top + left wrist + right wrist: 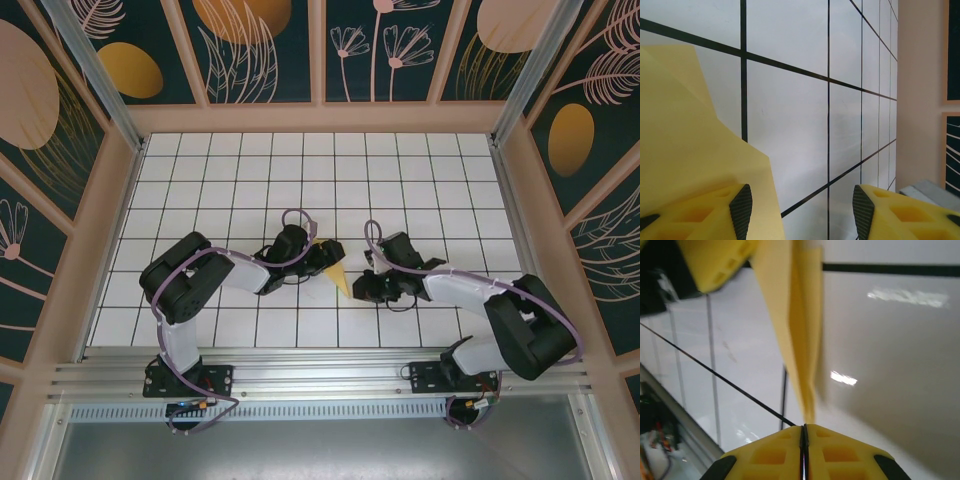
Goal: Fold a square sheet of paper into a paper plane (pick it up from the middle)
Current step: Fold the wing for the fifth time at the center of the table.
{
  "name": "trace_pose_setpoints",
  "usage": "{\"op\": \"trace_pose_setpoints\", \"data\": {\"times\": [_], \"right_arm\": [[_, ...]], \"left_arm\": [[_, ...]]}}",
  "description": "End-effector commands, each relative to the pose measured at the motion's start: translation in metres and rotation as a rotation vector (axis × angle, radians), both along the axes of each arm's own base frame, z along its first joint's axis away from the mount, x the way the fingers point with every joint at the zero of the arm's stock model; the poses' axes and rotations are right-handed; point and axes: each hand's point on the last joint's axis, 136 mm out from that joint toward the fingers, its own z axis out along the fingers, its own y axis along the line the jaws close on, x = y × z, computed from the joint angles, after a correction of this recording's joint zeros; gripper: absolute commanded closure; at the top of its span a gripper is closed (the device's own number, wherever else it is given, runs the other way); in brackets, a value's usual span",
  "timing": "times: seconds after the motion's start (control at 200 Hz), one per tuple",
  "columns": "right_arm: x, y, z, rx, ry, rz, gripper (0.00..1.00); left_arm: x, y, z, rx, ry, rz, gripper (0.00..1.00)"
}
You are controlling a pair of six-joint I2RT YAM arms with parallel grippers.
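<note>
The sheet of paper (337, 270) is folded into a narrow yellow pointed wedge and lies mid-table between the two grippers. My right gripper (360, 285) is on its near right side, shut, and the wedge's pointed tip runs into the seam of the closed jaws. In the right wrist view the folded paper (797, 330) rises away from that gripper (804, 432). My left gripper (322, 255) is at the paper's far left. It is open (802, 205), with the paper (690, 150) behind its left fingertip (741, 205) and bare table across the gap.
The white grid table (300, 170) is walled in by beige posts and dark patterned panels. An aluminium rail (320, 375) runs along the near edge by the arm bases. A beige side wall (920, 100) is visible past the left gripper.
</note>
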Motion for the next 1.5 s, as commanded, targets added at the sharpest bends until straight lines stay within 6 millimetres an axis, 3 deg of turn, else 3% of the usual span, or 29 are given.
{"op": "trace_pose_setpoints", "data": {"times": [0.0, 0.15, 0.535, 1.096, 1.496], "right_arm": [[0.018, 0.027, 0.033, 0.162, -0.035, -0.008, 0.88], [0.031, 0.041, 0.037, 0.192, -0.04, -0.02, 0.86], [0.05, 0.049, 0.009, 0.171, 0.012, -0.081, 0.86], [0.056, 0.052, 0.015, 0.223, 0.002, -0.134, 0.85], [0.058, 0.048, 0.004, 0.217, 0.032, -0.176, 0.85]], "left_arm": [[-0.026, 0.033, -0.073, 0.217, 0.163, 0.007, 0.41], [-0.025, 0.032, -0.072, 0.215, 0.161, 0.004, 0.41], [-0.024, 0.031, -0.071, 0.209, 0.16, 0.003, 0.41], [-0.025, 0.031, -0.069, 0.204, 0.157, 0.004, 0.41], [-0.025, 0.032, -0.068, 0.197, 0.156, 0.008, 0.41]]}}
